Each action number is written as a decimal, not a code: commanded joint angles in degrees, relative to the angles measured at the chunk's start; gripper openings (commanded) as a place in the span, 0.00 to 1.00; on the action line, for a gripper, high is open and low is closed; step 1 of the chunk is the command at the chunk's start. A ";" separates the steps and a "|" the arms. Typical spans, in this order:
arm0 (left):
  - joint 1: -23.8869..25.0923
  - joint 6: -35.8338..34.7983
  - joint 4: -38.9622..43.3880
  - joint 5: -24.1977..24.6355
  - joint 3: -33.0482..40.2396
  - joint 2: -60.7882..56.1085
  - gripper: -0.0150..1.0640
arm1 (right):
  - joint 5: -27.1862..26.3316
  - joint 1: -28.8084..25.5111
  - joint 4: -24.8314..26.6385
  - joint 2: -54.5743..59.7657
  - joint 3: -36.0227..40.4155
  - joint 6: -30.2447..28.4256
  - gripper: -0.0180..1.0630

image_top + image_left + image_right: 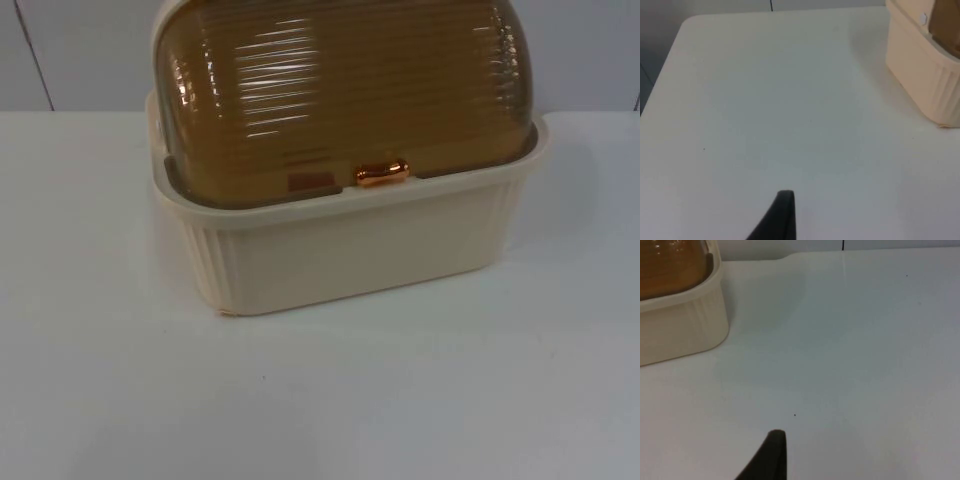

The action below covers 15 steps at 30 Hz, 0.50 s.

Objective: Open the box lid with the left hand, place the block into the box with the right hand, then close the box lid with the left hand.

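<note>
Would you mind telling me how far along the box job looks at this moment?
The amber lid lies shut on the cream box. A reddish shape, maybe the block, shows through it, so the job may be done or unstarted. Both claws, left and right, hover over bare table, holding nothing.

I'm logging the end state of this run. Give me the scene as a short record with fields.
box: cream ribbed box on the white table
lid: amber translucent lid down and shut, copper handle at its front edge
block: a reddish shape shows through the lid, inside the box
left gripper: over bare table beside the box, waiting
right gripper: over bare table on the box's other side
</note>
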 commanded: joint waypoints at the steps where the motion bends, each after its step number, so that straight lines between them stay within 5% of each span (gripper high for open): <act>1: 0.27 0.20 -0.65 -0.62 0.34 -0.12 0.98 | -0.66 0.28 0.28 -0.10 0.06 0.22 0.99; 15: 0.27 0.20 -0.65 -0.62 0.34 -0.12 0.98 | -0.66 0.40 -0.25 -0.10 0.06 -0.49 0.99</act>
